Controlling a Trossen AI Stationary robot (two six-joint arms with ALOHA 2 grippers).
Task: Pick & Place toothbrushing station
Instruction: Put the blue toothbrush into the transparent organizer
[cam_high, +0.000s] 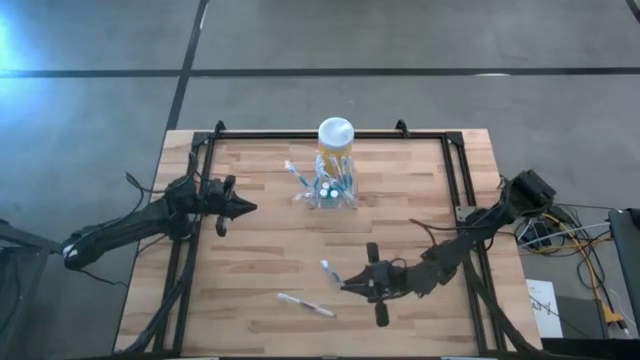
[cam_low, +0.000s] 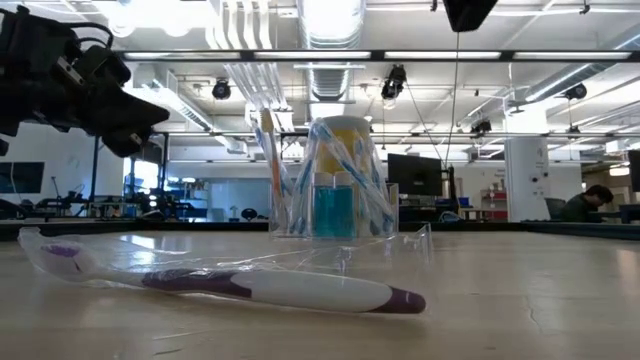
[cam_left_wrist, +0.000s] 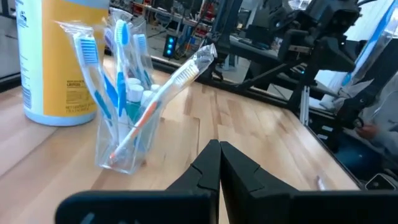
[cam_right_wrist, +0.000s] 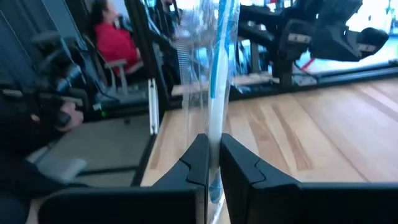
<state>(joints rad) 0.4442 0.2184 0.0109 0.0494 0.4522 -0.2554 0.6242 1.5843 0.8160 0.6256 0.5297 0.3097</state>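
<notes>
The toothbrushing station (cam_high: 335, 192) is a small clear holder standing on the wooden table, with several blue and white toothbrushes and small tubes in its slots. It also shows in the low view (cam_low: 330, 205) and the left wrist view (cam_left_wrist: 124, 130). A yellow jar with a white lid (cam_high: 335, 140) stands right behind it. My left gripper (cam_high: 246, 208) is shut and empty, left of the station. My right gripper (cam_high: 347, 286) is near the table's front middle, shut on a wrapped blue and white toothbrush (cam_right_wrist: 217, 74). My right gripper pinches the wrapped toothbrush between its two fingers on the lower part of its handle (cam_right_wrist: 214, 163), through the clear wrapper. The fingers lie across the brush. The brush sticks out from the fingers, its head (cam_high: 323, 267) toward the table's far left. I see no part of it on the table.
A white and purple toothbrush in a clear wrapper (cam_high: 306, 305) lies flat on the table near the front edge, just left of my right gripper; it fills the low view's foreground (cam_low: 270, 287). A wrapped orange and white toothbrush leans out of the station to the left. Black frame rails (cam_high: 452, 180) border the table.
</notes>
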